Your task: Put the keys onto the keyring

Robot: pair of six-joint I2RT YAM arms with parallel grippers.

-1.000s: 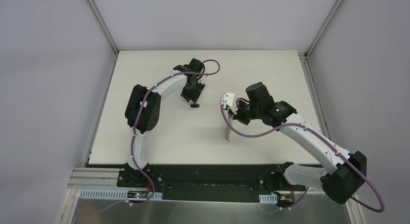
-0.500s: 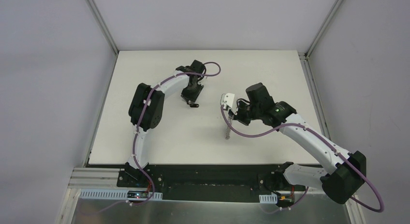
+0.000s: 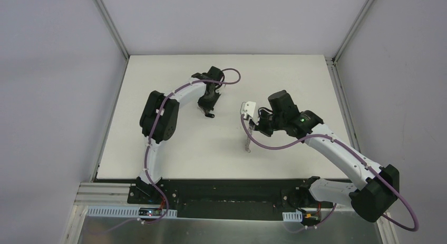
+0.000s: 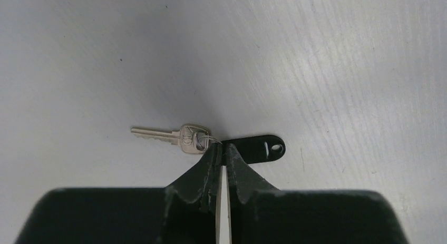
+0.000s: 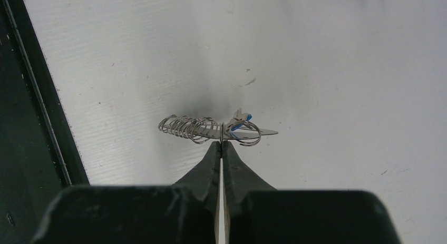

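Observation:
A silver key lies flat on the white table, joined by a thin wire ring to a black plastic tag. My left gripper is shut on the near end of that tag; in the top view it stands at the back centre of the table. My right gripper is shut on the keyring, seen edge-on with a row of wire clips to the left and a bit of blue tag beside a round ring. From above, the keyring hangs below the right gripper.
The white table is walled by grey panels with metal posts at the back corners. A black rail runs along the near edge; it also shows as the dark strip at the left of the right wrist view.
The left gripper has closed on the black tag and moved down slightly. The right arm holds the keyring in nearly the same place.

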